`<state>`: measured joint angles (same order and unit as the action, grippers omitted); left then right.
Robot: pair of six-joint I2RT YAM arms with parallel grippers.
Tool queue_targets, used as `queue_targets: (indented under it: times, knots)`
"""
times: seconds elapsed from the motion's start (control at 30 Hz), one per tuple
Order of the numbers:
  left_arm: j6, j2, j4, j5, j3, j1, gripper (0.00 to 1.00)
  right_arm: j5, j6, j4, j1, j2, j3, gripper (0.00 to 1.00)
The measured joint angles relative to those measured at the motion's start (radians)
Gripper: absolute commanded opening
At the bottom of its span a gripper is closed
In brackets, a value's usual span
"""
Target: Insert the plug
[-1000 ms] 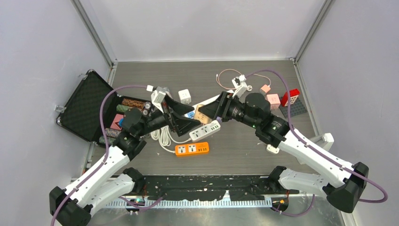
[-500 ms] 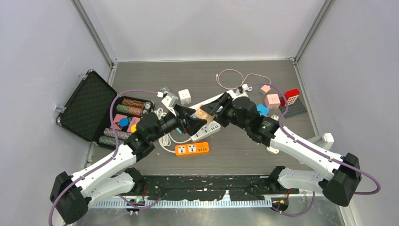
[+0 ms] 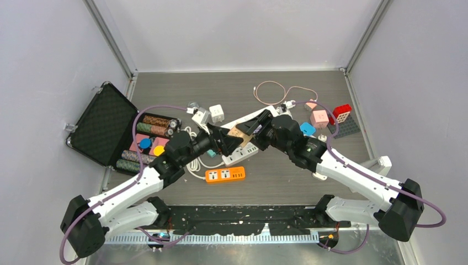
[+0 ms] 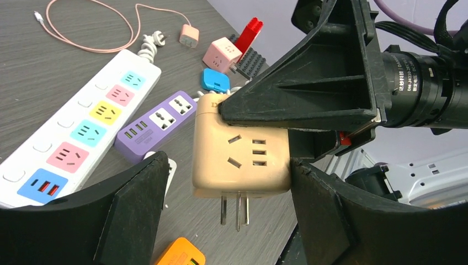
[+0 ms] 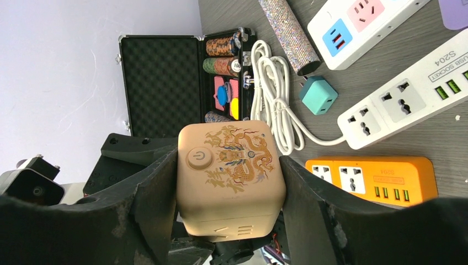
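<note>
While the right pincer (image 5: 229, 196) gripped the plug cube (image 4: 240, 152) inside the wide-open left pincer (image 4: 227, 212), an off-centre closing could twist it loose.

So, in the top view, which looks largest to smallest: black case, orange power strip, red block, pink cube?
1. black case
2. orange power strip
3. red block and pink cube: about alike, not ranked.

Beige cube plug (image 4: 241, 149), rounded corners, gold dragon print and a round power button on one face, socket slots on another, flat metal prongs pointing mostly sideways toward the left gripper, hangs level and clear of the table, clamped on two opposite sides by the right gripper (image 5: 226, 157).
</note>
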<state>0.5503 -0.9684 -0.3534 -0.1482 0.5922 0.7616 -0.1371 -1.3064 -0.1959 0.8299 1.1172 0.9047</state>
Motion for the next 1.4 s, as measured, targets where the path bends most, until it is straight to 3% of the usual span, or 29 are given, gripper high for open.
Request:
queue_targets:
  times: [0.17,0.23,0.33,0.4,0.47,0.53,0.57,0.7,0.77,0.9,1.07,1.17,1.4]
  knots:
    - [0.0,-0.014,0.0,0.008,0.0,0.02,0.85,0.0,-0.008,0.0,0.002,0.0,0.0,0.05]
    - [0.0,-0.016,0.0,0.011,0.0,0.026,0.8,0.0,-0.01,0.0,0.002,0.0,0.0,0.05]
    - [0.002,-0.015,0.0,0.023,0.0,0.029,0.56,0.0,-0.013,0.002,0.002,0.0,-0.005,0.07]
    - [0.004,-0.015,0.002,0.024,0.0,0.029,0.4,-0.003,-0.016,0.005,0.002,0.0,-0.01,0.14]
    - [-0.001,-0.013,0.008,0.032,0.0,0.032,0.26,-0.003,-0.018,0.006,0.001,0.0,-0.013,0.24]
    - [-0.002,-0.012,0.01,0.036,0.0,0.035,0.04,-0.001,-0.016,0.007,0.001,0.0,-0.014,0.37]
    - [-0.002,-0.011,0.013,0.035,0.0,0.035,0.0,0.0,-0.014,0.007,0.001,0.0,-0.014,0.48]
    - [0.002,-0.01,0.024,0.032,0.002,0.035,0.0,0.011,0.007,0.009,0.001,0.0,-0.015,0.83]
    - [0.01,-0.006,0.052,0.032,0.013,0.035,0.0,0.028,0.034,0.022,0.001,-0.006,-0.019,0.96]
    - [0.017,0.019,0.139,0.028,0.051,0.032,0.0,0.094,0.166,0.108,-0.007,-0.066,-0.06,0.97]
    - [0.006,0.071,0.258,-0.019,0.12,0.018,0.0,0.292,0.373,0.201,-0.154,-0.224,-0.129,0.97]
    - [0.006,0.116,0.294,-0.079,0.125,0.008,0.0,0.414,0.516,0.217,-0.213,-0.317,-0.138,0.96]
    - [-0.003,0.181,0.417,-0.293,0.19,0.001,0.0,0.705,0.767,0.186,-0.212,-0.4,-0.089,0.96]
